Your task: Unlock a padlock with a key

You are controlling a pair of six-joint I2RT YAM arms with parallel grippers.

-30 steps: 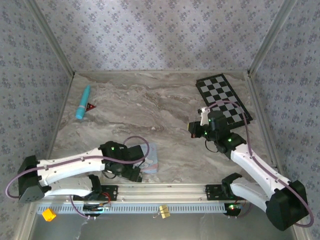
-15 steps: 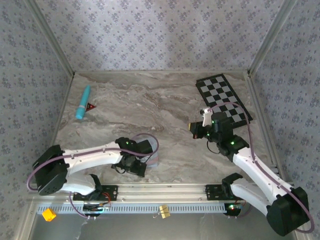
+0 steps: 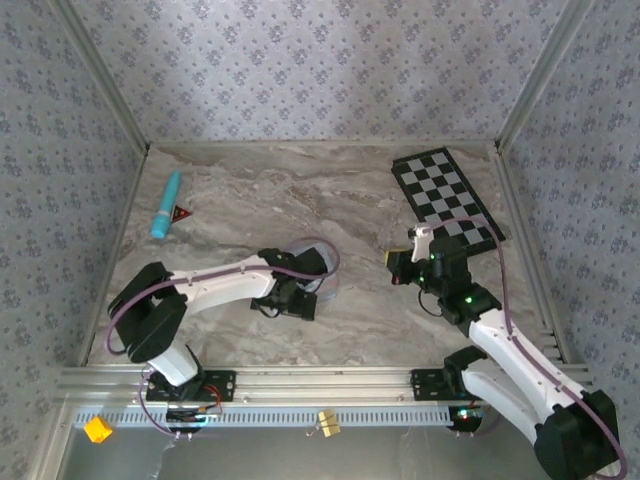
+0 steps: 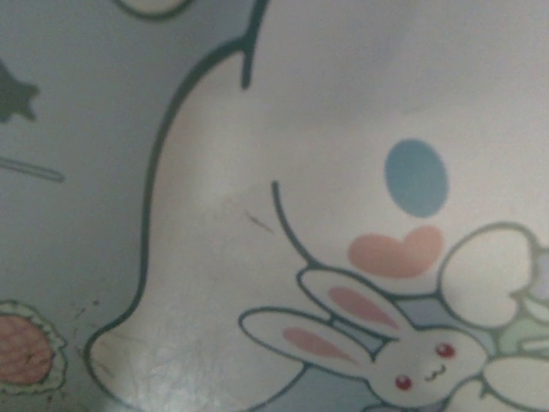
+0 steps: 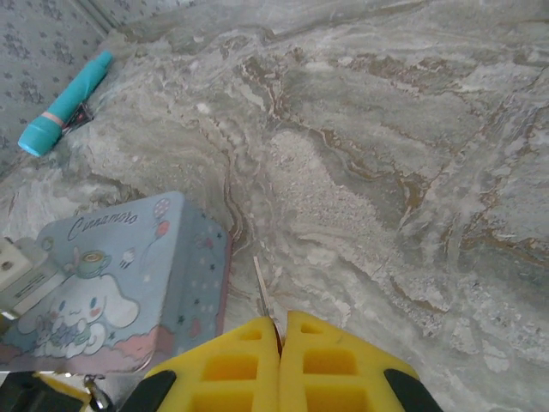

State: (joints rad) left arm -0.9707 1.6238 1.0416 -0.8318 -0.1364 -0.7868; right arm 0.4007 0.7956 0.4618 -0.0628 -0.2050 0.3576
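Note:
My left gripper (image 3: 303, 297) reaches over the middle of the table. Its jaws stand wide around a pale blue cartoon-printed tin box (image 3: 328, 283), whose bunny-printed lid (image 4: 257, 129) sits very close in the left wrist view. My right gripper (image 5: 280, 330) is shut on a thin silvery key (image 5: 262, 292), whose blade points forward past the tin box's (image 5: 111, 266) right side. From above, the right gripper (image 3: 398, 268) hangs just right of the tin. A small metal bit (image 5: 90, 395) shows at the tin's near edge. I cannot tell whether it belongs to the padlock, whose body is hidden.
A black-and-white checkered board (image 3: 447, 197) lies at the back right. A teal flashlight (image 3: 166, 203) and a small red-and-black triangle (image 3: 182, 213) lie at the back left. Patterned walls close in the marble table on three sides.
The left arm has swung right and away from its base, and the tin box has travelled with it. The right gripper has drifted a little right and nearer, still shut on the key.

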